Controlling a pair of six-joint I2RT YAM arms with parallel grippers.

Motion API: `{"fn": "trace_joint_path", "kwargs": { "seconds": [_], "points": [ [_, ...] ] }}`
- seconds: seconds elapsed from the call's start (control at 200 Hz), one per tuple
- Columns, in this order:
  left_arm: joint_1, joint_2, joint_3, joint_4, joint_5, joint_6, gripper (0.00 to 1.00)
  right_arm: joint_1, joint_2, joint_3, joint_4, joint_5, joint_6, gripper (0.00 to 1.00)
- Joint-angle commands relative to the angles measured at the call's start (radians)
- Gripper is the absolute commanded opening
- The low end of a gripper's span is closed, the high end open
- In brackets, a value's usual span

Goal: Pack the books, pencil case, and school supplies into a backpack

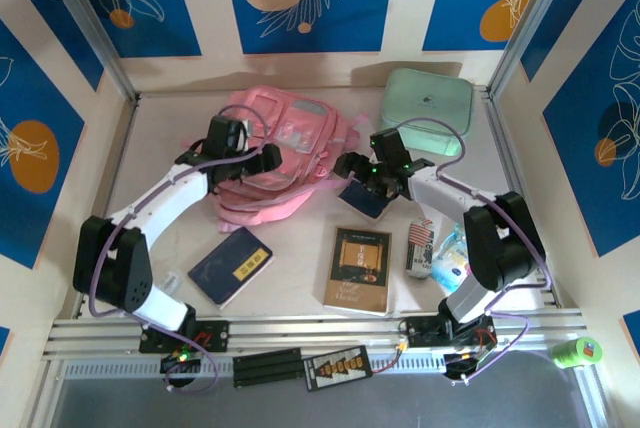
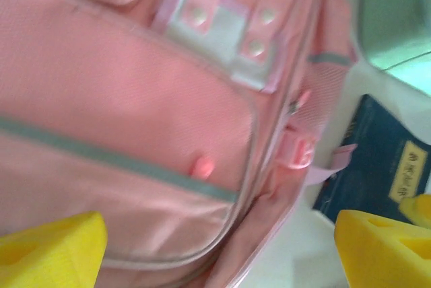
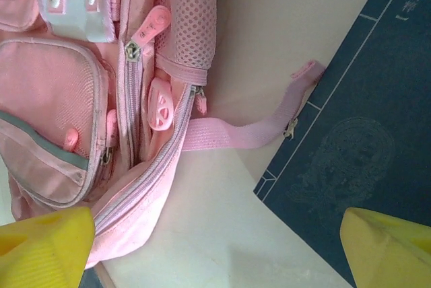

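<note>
Taken from the left of the overhead view, one navy book [image 1: 230, 265] lies flat on the surface [image 1: 300, 238] at about 7 o'clock from the backpack [image 1: 285, 153], well apart from both hands. The left hand [image 2: 215, 251] hangs over the backpack's front pockets with its yellow fingers [image 2: 50, 247] spread wide and nothing between them, so it is released rather than gripping the fabric. Whether the main compartment is open I cannot tell. At the backpack's 4 o'clock side, just beside it, lies the second navy book [image 1: 365, 198], and a pink strap [image 3: 236, 130] trails across the surface to its edge. The right hand [image 3: 215, 251] hovers over exactly this gap, also released. In its own camera the backpack sits at 9 to 10 o'clock and the book at 3 o'clock, with one finger [image 3: 390, 247] over the cover. The book's near edge runs from about 7 to 1 o'clock, slanting across the line between the fingers rather than square to it. The right arm is plainly the nearer one to this book — a grasp would likely need a shift toward 3 o'clock and a turn of the wrist. The brown-and-tan book [image 1: 358, 270] lies at 6 o'clock from that hand with its long axis near 12 to 6. The mint-green box [image 1: 427, 111] sits at 1 o'clock.
</note>
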Motion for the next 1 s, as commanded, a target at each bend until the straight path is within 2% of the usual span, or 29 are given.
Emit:
{"fn": "trace_joint_path", "kwargs": {
  "seconds": [0.0, 0.135, 0.295, 0.425, 0.625, 0.8, 0.995],
  "points": [
    [0.019, -0.009, -0.078, 0.014, -0.043, -0.096, 0.87, 0.0, 0.034, 0.059, -0.007, -0.062, 0.014, 0.89],
    [0.046, 0.044, -0.11, 0.086, -0.034, -0.127, 0.85, 0.0, 0.092, 0.114, -0.017, -0.084, 0.031, 0.8],
    [0.082, 0.166, -0.062, 0.14, -0.028, -0.135, 0.83, -0.012, 0.193, 0.197, -0.034, -0.065, -0.007, 0.7],
    [0.116, 0.263, 0.019, 0.128, -0.039, -0.093, 0.83, -0.039, 0.306, 0.3, -0.065, -0.06, -0.058, 0.63],
    [0.158, 0.351, 0.144, 0.09, -0.052, 0.012, 0.83, -0.072, 0.467, 0.472, -0.078, -0.163, -0.046, 0.55],
    [0.158, 0.304, 0.156, 0.058, -0.064, 0.053, 0.84, -0.069, 0.545, 0.557, -0.068, -0.18, -0.025, 0.54],
    [0.149, 0.13, 0.06, 0.011, -0.044, 0.045, 0.85, -0.07, 0.588, 0.581, -0.068, -0.192, 0.022, 0.47]
  ]
}}
